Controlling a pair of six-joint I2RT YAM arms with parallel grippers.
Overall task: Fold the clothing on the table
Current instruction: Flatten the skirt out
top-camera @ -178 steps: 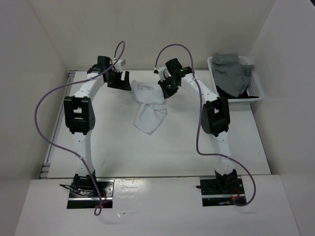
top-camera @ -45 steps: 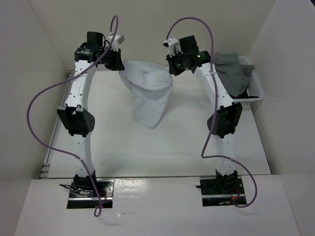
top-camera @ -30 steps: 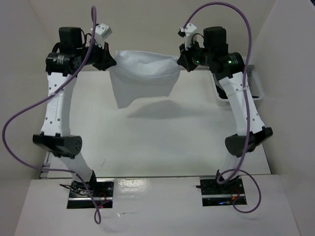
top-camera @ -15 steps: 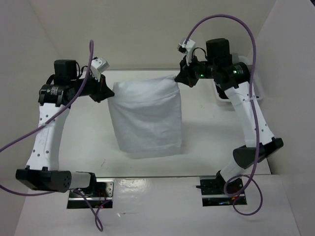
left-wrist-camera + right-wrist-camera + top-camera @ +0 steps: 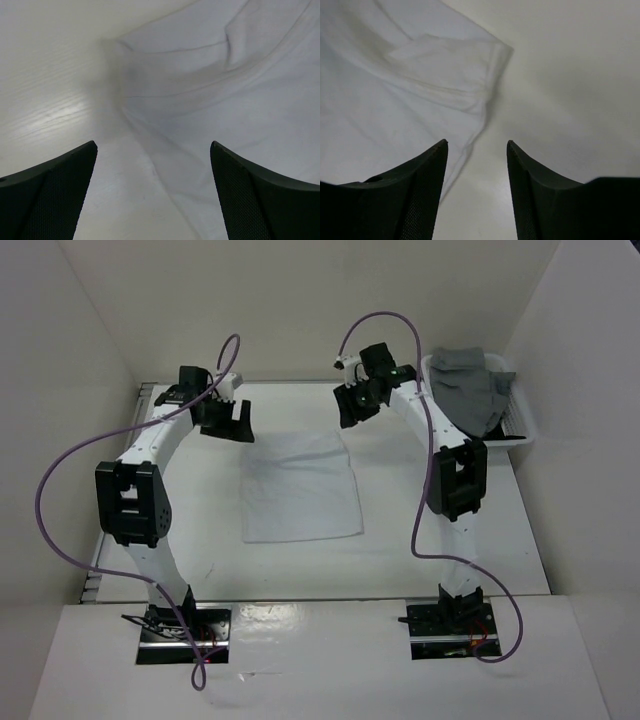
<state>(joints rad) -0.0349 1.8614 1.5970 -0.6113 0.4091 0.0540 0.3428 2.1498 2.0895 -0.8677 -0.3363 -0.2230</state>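
Top external view shows the white clothing (image 5: 300,488) lying spread flat as a rough rectangle on the desk (image 5: 480,540), about midway between the two arms. The left hand (image 5: 232,425) is poised near the cloth's far left corner and the right hand (image 5: 352,410) near its far right corner; neither holds anything. A white basket (image 5: 525,425) sits at the desk's far right corner with a grey garment (image 5: 468,385) heaped in it. Left wrist view shows the left hand (image 5: 155,195) standing wide, its dark fingers (image 5: 50,195) far apart with nothing between them. Below it, a creased corner of the clothing (image 5: 240,90) fills the upper and right part of the frame, with bare desk (image 5: 50,75) to the left. Right wrist view shows the right hand (image 5: 476,190) parted to a narrower gap, its fingers (image 5: 395,200) gripping nothing. A hemmed corner of the clothing (image 5: 385,85) lies on the left, its edge running down toward the gap, and bare desk (image 5: 570,75) lies to the right.
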